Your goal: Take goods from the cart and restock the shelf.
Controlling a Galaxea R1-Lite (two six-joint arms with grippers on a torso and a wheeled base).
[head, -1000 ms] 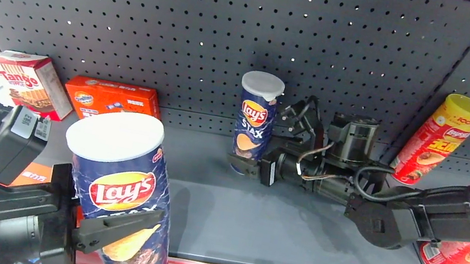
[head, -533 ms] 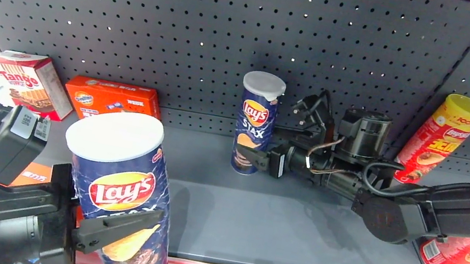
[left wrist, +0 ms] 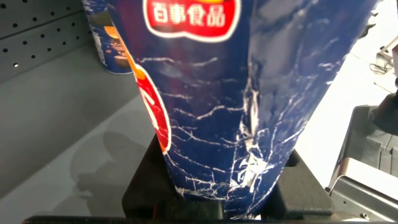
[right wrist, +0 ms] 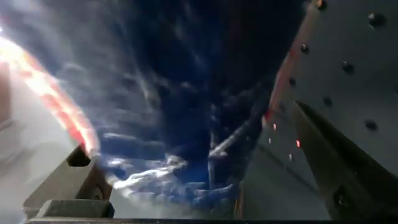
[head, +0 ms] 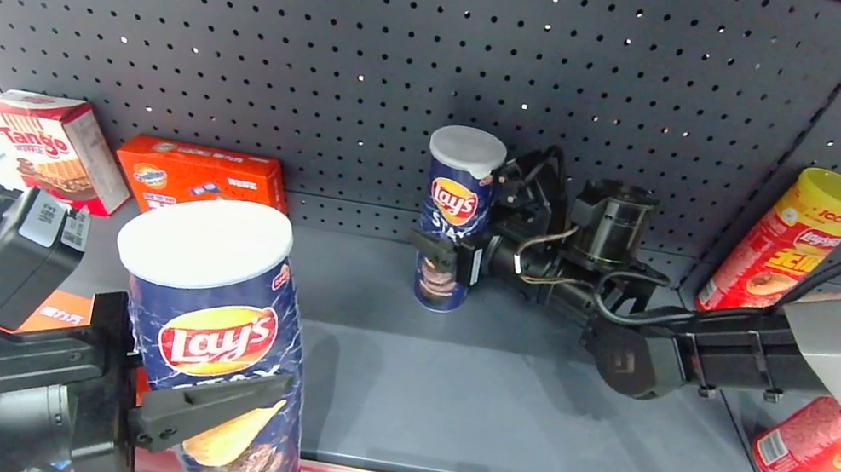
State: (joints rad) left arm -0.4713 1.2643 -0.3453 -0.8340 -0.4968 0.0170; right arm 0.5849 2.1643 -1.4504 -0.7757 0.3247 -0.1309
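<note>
Blue across its body, the white-lidded cardboard chip can (head: 219, 322) stood upright in the left gripper (head: 196, 382), whose black fingers (head: 218, 401) pinched its lower half near the front left of the grey metal shelf (head: 511, 408). A second blue chip can with a white lid (head: 455, 199) stood on that shelf close to the grey perforated back panel (head: 387, 31). The right gripper (head: 443, 247) straddled its middle with jaws spread: one finger touched it, and a gap showed beside the other. To the right, a red chip can with a yellow lid (head: 786, 249) leaned on the panel and a red can (head: 811, 448) stood upright. An orange flat box (head: 199, 178) and a red-and-white wafer box (head: 55, 147) sat at the left.
</note>
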